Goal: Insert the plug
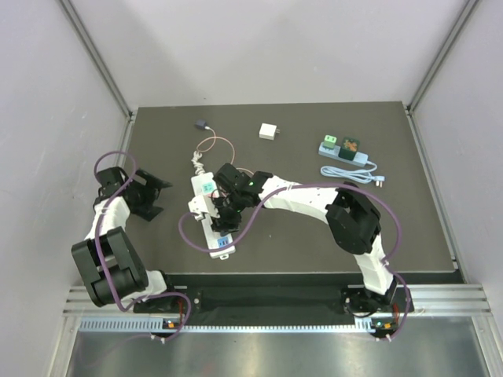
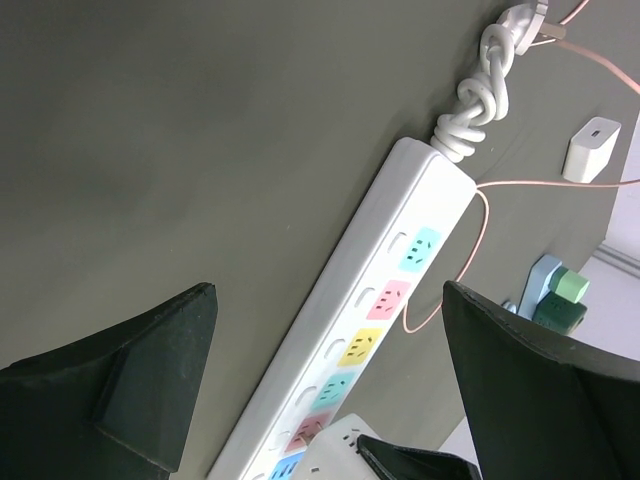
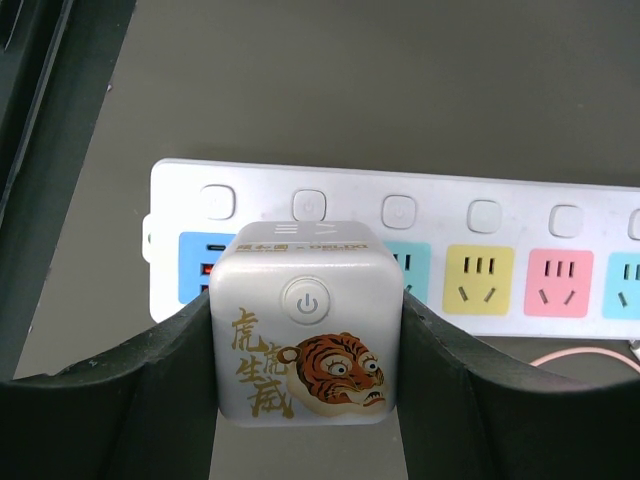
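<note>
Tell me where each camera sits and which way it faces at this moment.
Top external: above and behind the robot, looking down on the table; left arm and right arm show.
Left wrist: low over the table, facing along the power strip; the open left gripper frames the bottom.
Right wrist: facing down at the strip's sockets; the right gripper clamps the cube plug.
Shared: both wrist views show the strip's coloured sockets.

Your left arm (image 1: 110, 216) sits folded back on its own side, wrist tipped downward, jaws spread wide. Your right arm (image 1: 306, 196) reaches across to the left with its elbow bent, jaws pressed against both sides of a white cube-shaped plug with a tiger print (image 3: 305, 335).
</note>
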{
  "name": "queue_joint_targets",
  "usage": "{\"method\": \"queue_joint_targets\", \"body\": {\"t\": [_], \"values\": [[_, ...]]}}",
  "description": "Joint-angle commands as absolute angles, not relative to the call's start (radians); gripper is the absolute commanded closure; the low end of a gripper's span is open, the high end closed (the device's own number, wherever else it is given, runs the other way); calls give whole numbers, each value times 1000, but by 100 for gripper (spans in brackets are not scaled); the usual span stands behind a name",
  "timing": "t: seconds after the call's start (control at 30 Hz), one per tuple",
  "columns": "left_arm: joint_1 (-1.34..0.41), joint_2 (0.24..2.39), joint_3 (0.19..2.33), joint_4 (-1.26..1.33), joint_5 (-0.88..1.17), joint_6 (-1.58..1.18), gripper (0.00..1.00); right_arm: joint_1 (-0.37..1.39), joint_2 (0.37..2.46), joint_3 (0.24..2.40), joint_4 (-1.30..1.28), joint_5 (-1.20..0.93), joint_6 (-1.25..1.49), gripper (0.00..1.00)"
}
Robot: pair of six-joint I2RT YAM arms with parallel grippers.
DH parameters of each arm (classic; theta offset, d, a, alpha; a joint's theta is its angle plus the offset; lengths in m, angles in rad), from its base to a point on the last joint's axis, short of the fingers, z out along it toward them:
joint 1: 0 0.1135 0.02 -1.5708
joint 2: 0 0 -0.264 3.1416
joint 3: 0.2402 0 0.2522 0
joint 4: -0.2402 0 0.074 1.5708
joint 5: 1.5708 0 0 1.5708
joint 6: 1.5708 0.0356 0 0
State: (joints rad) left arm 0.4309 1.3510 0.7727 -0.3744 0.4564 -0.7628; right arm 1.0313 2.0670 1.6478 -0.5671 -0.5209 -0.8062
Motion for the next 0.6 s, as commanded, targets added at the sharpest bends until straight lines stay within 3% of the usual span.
{"method": "queue_joint_targets", "body": {"t": [0.0, 0.57], "values": [[443, 1356, 810, -357, 472, -773, 2, 1034, 2092, 1608, -595, -509, -799, 100], [505, 1489, 1028, -379, 471, -913, 2, 1074, 2137, 1526, -526, -430, -776, 100]]}}
